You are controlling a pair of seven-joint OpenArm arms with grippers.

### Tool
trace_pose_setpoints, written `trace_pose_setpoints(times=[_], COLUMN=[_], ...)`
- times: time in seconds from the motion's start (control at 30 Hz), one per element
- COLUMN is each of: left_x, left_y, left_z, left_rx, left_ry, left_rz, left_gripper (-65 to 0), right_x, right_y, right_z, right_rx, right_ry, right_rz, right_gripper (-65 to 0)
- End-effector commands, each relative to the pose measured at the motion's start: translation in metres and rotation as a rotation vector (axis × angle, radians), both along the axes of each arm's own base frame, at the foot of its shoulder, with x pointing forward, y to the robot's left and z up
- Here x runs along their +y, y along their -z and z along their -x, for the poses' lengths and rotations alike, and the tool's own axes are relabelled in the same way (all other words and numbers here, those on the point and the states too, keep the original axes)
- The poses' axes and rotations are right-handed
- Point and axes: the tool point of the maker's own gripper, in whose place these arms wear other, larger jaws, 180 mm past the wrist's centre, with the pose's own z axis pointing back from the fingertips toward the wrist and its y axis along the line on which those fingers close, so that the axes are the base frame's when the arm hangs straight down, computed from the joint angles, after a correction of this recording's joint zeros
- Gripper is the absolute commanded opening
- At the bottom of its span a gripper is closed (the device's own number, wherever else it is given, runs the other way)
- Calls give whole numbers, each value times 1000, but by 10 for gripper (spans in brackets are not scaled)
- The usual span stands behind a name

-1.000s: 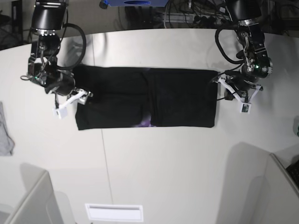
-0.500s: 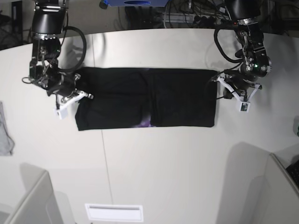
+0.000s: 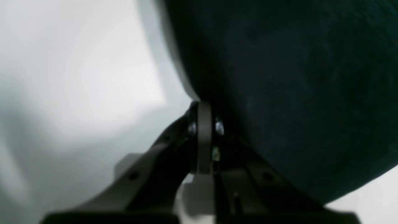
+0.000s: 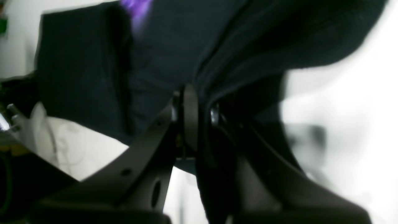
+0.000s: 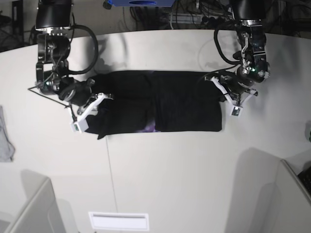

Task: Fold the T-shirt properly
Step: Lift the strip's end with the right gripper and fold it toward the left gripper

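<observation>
Right gripper (image 5: pixel 90 109), at the left of the base view, was clamped on the left end of the black T-shirt (image 5: pixel 160 102), with dark cloth pinched between its jaws in the right wrist view (image 4: pixel 199 93). Left gripper (image 5: pixel 228 94), at the right of the base view, was closed on the shirt's right edge. The T-shirt lay as a wide folded band across the upper middle of the white worktop (image 5: pixel 170 174), a purple print (image 5: pixel 150 128) showing at its lower edge. A small grey cloth (image 5: pixel 5 136) lay at the far left.
</observation>
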Motion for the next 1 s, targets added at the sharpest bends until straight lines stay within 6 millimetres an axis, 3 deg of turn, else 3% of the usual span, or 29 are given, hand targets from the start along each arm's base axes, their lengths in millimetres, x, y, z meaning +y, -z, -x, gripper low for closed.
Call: trace_pose_setpoints(times=[0.0, 0.33, 0.47, 0.63, 0.97], left_x=[-2, -12, -17, -18, -19], left_y=[-9, -7, -5, -2, -1], left_z=[-9, -8, -7, -1, 1], left_rx=[-36, -26, -21, -10, -6], left_ry=[6, 12, 27, 33, 33], left_rz=[1, 11, 9, 10, 13], left_gripper=[-650, -650, -650, -650, -650], right_x=[7, 67, 83, 101, 157], right_y=[-13, -35, -39, -59, -80], right_z=[-6, 6, 7, 6, 7], right_rx=[-44, -68, -51, -89, -86], right_ry=[-4, -90, -77, -81, -167], right_rz=[-23, -98, -144, -199, -248], right_gripper=[-650, -650, -650, -650, -650])
